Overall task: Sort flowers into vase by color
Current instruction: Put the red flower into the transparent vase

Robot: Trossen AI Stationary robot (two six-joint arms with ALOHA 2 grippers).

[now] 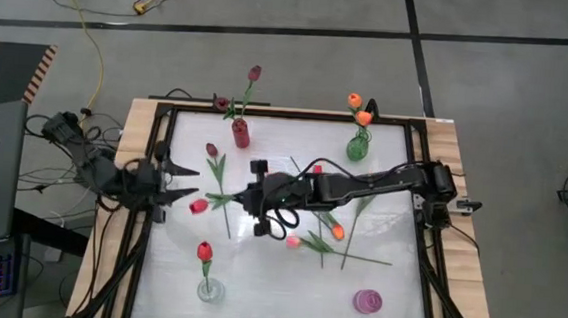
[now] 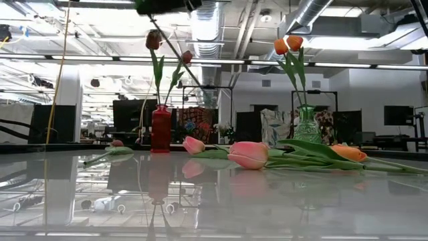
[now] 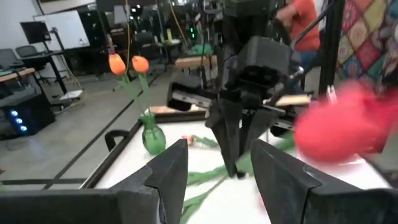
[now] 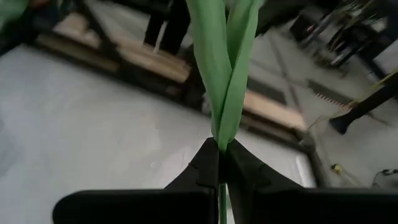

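My right gripper reaches to the table's left-middle and is shut on a red tulip, whose head points toward my left arm. In the left wrist view it is in front of me, and the red head looms close. My left gripper waits open at the left edge, just short of that head. A red vase holds maroon tulips, a green glass vase orange ones, and a clear vase one red one. A maroon tulip and pink and orange ones lie on the table. My right gripper pinches the red tulip's green stem and leaves between its two shut fingers, pointing more sideways than down. The fingers point along the stem, which runs about level toward the left arm. The flower is clear of the table.
A pink-purple vase stands without flowers near the table's near right corner. Loose tulips lie under and beside my right arm. A black frame borders the white tabletop. A person in orange shows beyond the table.
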